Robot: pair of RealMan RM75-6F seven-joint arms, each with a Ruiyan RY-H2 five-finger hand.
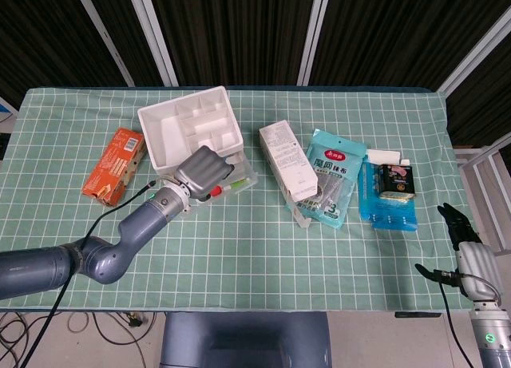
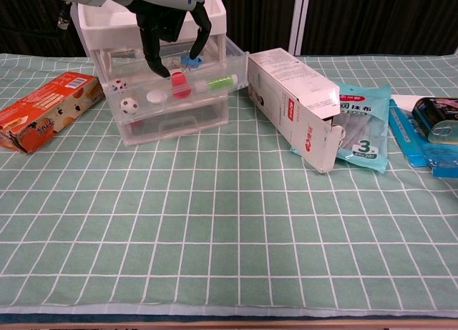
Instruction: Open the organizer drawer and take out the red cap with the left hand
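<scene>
**Left hand reaching into the open organizer drawer, above the red cap**

The white organizer (image 2: 172, 94) stands near the table's (image 1: 239, 240) back-left part, its upper clear drawer (image 2: 215, 86) pulled out toward the front. The red cap (image 2: 180, 84) lies in that drawer, between a white round piece (image 2: 154, 96) and a green-and-white tube (image 2: 223, 81); a small ball (image 2: 128, 105) and a die (image 2: 117, 84) sit at the drawer's left end.

The left hand (image 2: 168, 18) comes down over the drawer with its dark fingers (image 2: 154, 54) spread and pointing downward. One fingertip ends just above and left of the cap; whether it touches the cap cannot be told. Nothing is seen held in the hand. In the head view the back of the left hand (image 1: 204, 170) covers most of the drawer, but most of the red cap and the tube show past it. The top of the hand is cut off by the upper edge of the chest view.

The right hand (image 1: 467, 252) hangs past the table's front-right corner, fingers loosely extended and holding nothing; it is small and partly cropped.

An orange box (image 1: 114, 165) lies near the left edge. A white carton (image 1: 287, 162) lies on its side mid-table, beside a teal packet (image 1: 334, 176) and blue packages (image 1: 387, 194) toward the right edge; their print is too small to read.
</scene>
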